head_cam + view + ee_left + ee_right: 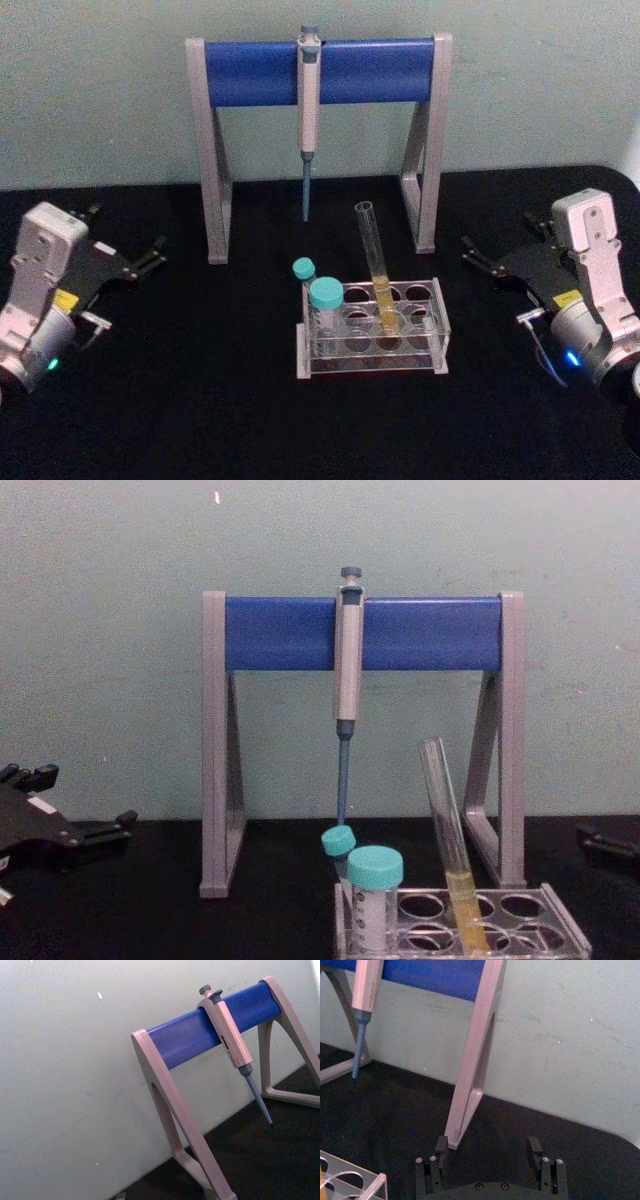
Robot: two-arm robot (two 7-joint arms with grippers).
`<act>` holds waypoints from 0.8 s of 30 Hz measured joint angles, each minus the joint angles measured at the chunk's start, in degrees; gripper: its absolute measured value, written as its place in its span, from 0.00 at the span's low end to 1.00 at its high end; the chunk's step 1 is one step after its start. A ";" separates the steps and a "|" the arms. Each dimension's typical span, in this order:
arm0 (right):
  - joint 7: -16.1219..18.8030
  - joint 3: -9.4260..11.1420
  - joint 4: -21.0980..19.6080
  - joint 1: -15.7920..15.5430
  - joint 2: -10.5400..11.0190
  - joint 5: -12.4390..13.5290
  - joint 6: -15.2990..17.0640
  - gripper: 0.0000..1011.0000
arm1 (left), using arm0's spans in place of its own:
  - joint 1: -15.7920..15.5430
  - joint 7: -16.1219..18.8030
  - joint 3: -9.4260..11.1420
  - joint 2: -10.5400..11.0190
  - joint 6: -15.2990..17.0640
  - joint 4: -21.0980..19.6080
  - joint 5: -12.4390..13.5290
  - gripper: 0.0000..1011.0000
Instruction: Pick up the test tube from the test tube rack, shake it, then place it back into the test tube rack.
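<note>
The tube (376,262) leans in the rack (437,330), with the left gripper (150,258) and right gripper (478,258) both released, well apart on either side of the rack.

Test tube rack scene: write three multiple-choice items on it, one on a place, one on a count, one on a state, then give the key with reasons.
1. Where does the test tube stand?
A. In the test tube rack
B. Flat on the table
C. Hung on the stand

2. How many teal-capped tubes are in the rack?
A. None
B. Two
C. Five

3. How is the right gripper?
A. Shut on the test tube
B. Open, holding nothing
C. Shut on the pipette

Key: 1 A, the tube leans in a rack hole. 2 B, two teal caps show at the rack's left end. 3 B, its fingers stand apart over bare table; the left gripper also rests aside.
</note>
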 joint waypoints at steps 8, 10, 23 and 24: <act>0.09 0.21 0.36 -0.04 -0.21 -0.23 0.20 0.99 | 0.00 0.00 0.00 0.00 0.00 0.00 0.00 0.99; 0.08 0.20 0.35 -0.04 -0.20 -0.23 0.19 0.99 | 0.00 0.00 0.00 0.00 0.00 0.00 0.00 0.99; 0.03 0.16 0.19 -0.04 -0.13 -0.21 0.11 0.99 | 0.00 0.00 0.00 0.00 0.00 0.00 0.00 0.99; 0.03 0.16 0.17 -0.05 -0.13 -0.21 0.10 0.99 | 0.00 0.00 0.00 0.00 0.00 0.00 0.00 0.99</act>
